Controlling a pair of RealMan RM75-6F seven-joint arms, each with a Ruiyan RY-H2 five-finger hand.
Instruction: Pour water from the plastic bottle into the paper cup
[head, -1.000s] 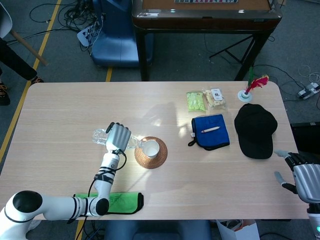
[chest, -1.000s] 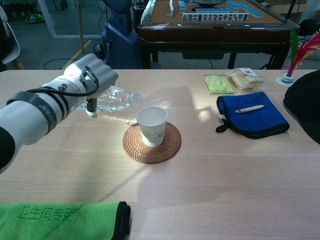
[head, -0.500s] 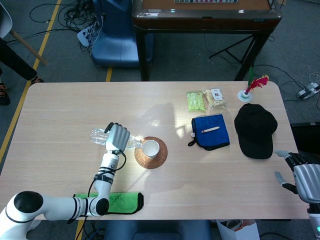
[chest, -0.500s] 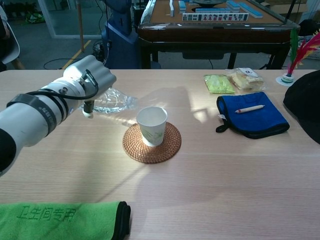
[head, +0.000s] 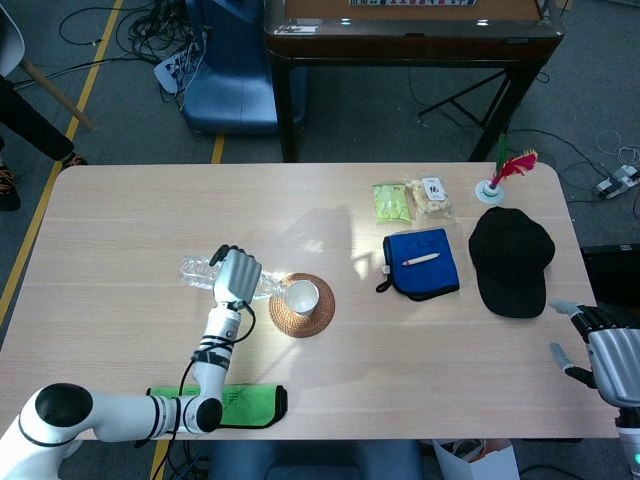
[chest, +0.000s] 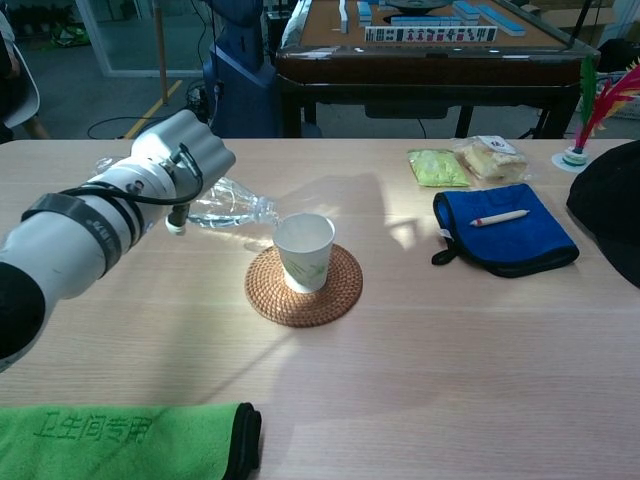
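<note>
Open bare wooden table (chest: 450, 380) lies in front of the white paper cup (chest: 304, 252) on its round woven coaster (chest: 304, 291), while the folded green cloth (chest: 120, 436) occupies the near-left edge.

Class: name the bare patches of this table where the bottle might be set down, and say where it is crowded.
Bare: the wide middle strip between the coaster and blue cloth, and the far left corner. Crowded: the far right, with snack bags, black cap and shuttlecock.
</note>
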